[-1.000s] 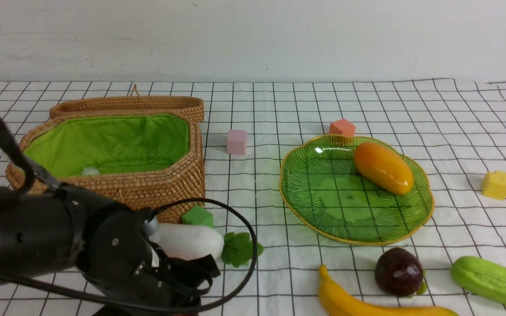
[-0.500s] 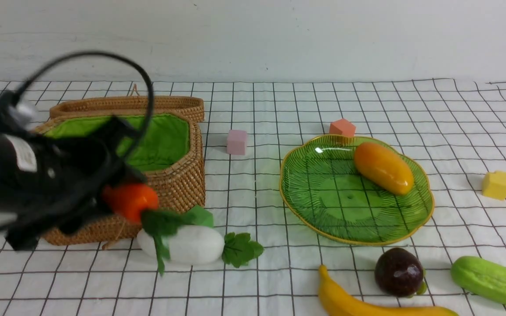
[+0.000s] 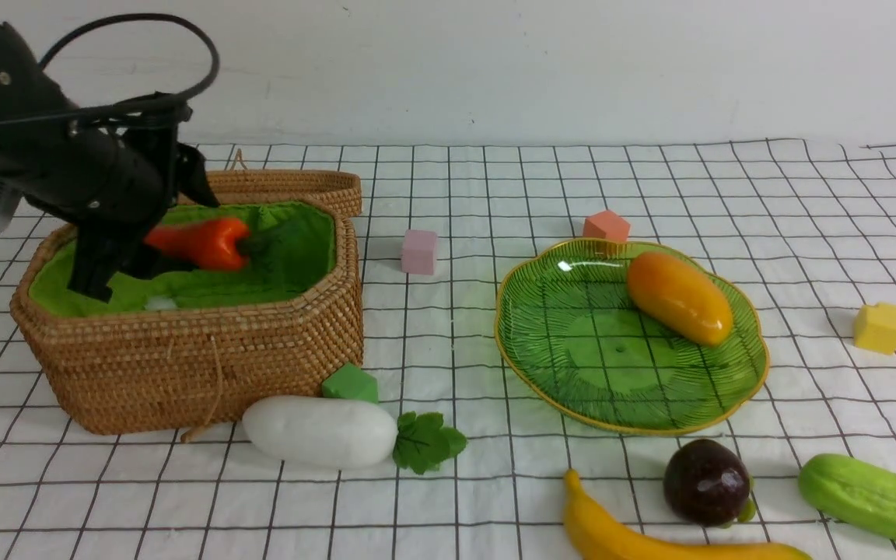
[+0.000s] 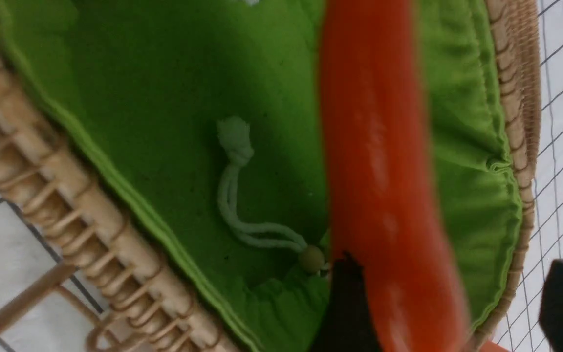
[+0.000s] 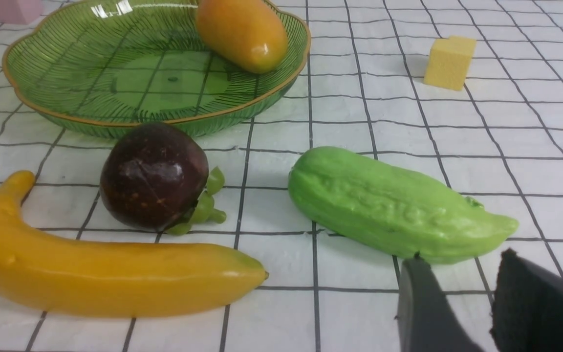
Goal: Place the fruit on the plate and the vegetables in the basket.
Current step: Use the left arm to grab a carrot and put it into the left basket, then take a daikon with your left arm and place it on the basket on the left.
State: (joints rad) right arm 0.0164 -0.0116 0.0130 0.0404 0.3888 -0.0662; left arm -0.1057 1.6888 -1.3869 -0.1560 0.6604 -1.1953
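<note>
My left gripper [image 3: 148, 233] hangs over the wicker basket [image 3: 207, 350] with its jaws open. The red chili [image 3: 199, 243] lies blurred against one finger [image 4: 347, 298], clear of the other, above the green lining. The white radish [image 3: 320, 432] lies on the cloth in front of the basket. The mango [image 3: 677, 297] rests on the green plate [image 3: 572, 342]. Banana [image 5: 100, 278], purple fruit [image 5: 152, 176] and green gourd [image 5: 389, 205] lie near the front edge. My right gripper [image 5: 462, 256] is open and empty just short of the gourd.
The basket's lid [image 3: 277, 183] leans behind it. Foam cubes lie about: green [image 3: 349, 383] by the radish, pink [image 3: 419, 251] beside the basket, orange [image 3: 606, 226] behind the plate, yellow [image 3: 879, 327] at the right.
My left arm lifted the chili from the front of the table up over the basket, and its jaws have spread apart. Nothing on the right side moved.
</note>
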